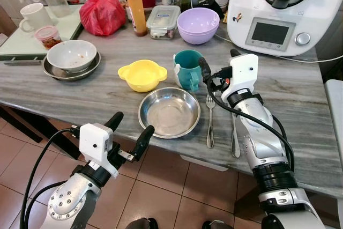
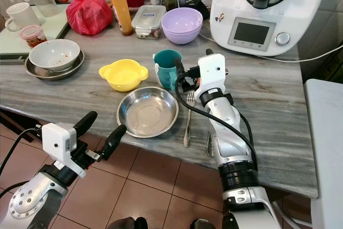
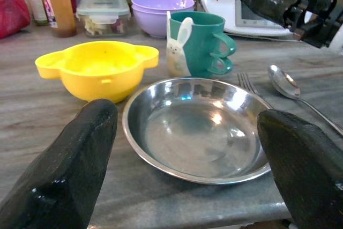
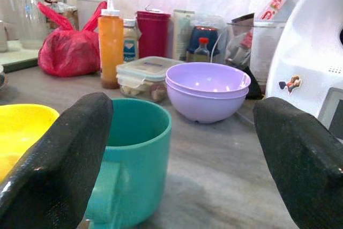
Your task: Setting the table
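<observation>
- Sitting mostly laid out: steel plate [image 1: 169,112] at the worktop [image 1: 300,95] edge, fork [image 1: 210,119] and spoon [image 1: 235,132] just beside it, yellow bowl [image 1: 142,74] and teal mug [image 1: 188,68] behind.
- Right gripper [image 1: 217,71] hovering beside the mug, jaws wide, holding nothing.
- Left gripper [image 1: 128,132] idling off the edge, jaws wide.
- Grey marble-look top, back cluttered: purple bowl [image 1: 198,24], food processor [image 1: 273,9]; tiled floor [image 1: 161,191].
</observation>
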Tool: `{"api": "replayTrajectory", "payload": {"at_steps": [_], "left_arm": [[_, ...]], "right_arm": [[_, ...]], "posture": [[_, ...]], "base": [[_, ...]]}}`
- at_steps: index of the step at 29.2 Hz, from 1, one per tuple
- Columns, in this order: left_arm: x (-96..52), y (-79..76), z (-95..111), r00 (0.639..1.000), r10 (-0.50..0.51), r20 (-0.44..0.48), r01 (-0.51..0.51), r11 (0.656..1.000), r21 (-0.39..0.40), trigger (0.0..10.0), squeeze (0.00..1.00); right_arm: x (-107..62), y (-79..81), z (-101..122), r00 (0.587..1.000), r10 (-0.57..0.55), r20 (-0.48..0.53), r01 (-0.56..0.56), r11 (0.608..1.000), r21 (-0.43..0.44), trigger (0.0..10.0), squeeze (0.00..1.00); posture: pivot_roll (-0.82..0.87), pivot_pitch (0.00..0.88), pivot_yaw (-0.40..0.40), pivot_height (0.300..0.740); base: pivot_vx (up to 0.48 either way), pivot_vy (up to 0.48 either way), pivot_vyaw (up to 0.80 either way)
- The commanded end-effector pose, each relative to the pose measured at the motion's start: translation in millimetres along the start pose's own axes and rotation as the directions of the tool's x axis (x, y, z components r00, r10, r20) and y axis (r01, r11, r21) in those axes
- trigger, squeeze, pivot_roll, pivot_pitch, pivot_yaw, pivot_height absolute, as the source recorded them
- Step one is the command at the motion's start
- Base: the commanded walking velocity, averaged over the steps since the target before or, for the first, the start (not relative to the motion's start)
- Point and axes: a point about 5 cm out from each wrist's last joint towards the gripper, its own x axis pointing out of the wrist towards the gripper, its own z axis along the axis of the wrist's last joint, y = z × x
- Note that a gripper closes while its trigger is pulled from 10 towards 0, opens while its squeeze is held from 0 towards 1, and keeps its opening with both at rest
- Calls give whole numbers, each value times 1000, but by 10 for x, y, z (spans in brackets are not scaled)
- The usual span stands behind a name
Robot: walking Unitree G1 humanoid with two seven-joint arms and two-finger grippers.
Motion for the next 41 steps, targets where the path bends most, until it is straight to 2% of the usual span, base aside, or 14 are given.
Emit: {"api": "replayTrajectory", "payload": {"at_steps": [1, 6, 11, 12, 13, 14, 15, 16, 17, 18, 33, 38, 41], "left_arm": [[11, 67, 24, 999, 44, 13, -45, 999, 31, 10000, 0], [69, 188, 120, 983, 170, 64, -175, 981, 87, 10000, 0], [116, 250, 179, 957, 270, 103, -281, 954, 107, 10000, 0], [116, 260, 183, 952, 288, 109, -299, 948, 112, 10000, 0], [118, 268, 185, 947, 300, 112, -312, 943, 116, 10000, 0], [119, 278, 188, 940, 320, 119, -334, 935, 117, 10000, 0], [122, 281, 188, 938, 326, 121, -339, 934, 115, 10000, 0], [123, 282, 188, 936, 329, 122, -342, 933, 115, 10000, 0], [130, 294, 191, 930, 344, 126, -359, 926, 117, 10000, 0], [134, 302, 191, 927, 353, 127, -367, 923, 117, 10000, 0], [155, 316, 157, 914, 387, 122, -401, 908, 124, 10000, 0], [136, 370, 136, 896, 430, 113, -442, 887, 132, 10000, 0], [120, 411, 120, 873, 475, 108, -487, 862, 139, 10000, 0]], "right_arm": [[-12, 8, 98, 1000, -13, 21, 13, 1000, -6, 10000, 1000], [-32, 70, 153, 999, 8, 39, -7, 1000, -17, 10000, 1000], [-41, 168, 234, 996, 59, 68, -54, 996, -72, 10000, 1000], [-39, 176, 244, 996, 62, 70, -57, 996, -72, 10000, 941], [-36, 180, 250, 995, 64, 71, -59, 996, -71, 10000, 941], [-33, 193, 260, 995, 70, 74, -65, 995, -71, 10000, 573], [-31, 196, 260, 995, 72, 74, -67, 995, -71, 10000, 384], [-29, 197, 261, 995, 74, 74, -69, 995, -70, 10000, 267], [-27, 203, 263, 994, 78, 74, -73, 995, -70, 10000, 67], [-27, 208, 265, 994, 80, 74, -74, 995, -71, 10000, 0], [-46, 274, 275, 992, 102, 78, -96, 993, -74, 10000, 0], [-54, 282, 273, 991, 105, 77, -100, 993, -70, 10000, 0], [-60, 283, 270, 991, 106, 75, -101, 993, -69, 10000, 0]], "posture": [[8, 94, 70, 740], [13, 88, 63, 740], [18, 74, 49, 740], [18, 74, 49, 740], [17, 70, 47, 740], [17, 70, 47, 740], [17, 65, 41, 740], [17, 65, 41, 740], [17, 62, 39, 740], [17, 59, 38, 740], [16, 56, 43, 740], [16, 59, 43, 740], [15, 61, 42, 740]], "base": [[0, 0, 0], [0, 0, 0], [0, 0, 0], [0, 0, 0], [0, 0, 0], [0, 0, 0], [0, 0, 0], [0, 0, 0], [0, 0, 0], [0, 0, 0], [0, 0, 0], [0, 0, 0], [0, 0, 0]]}}
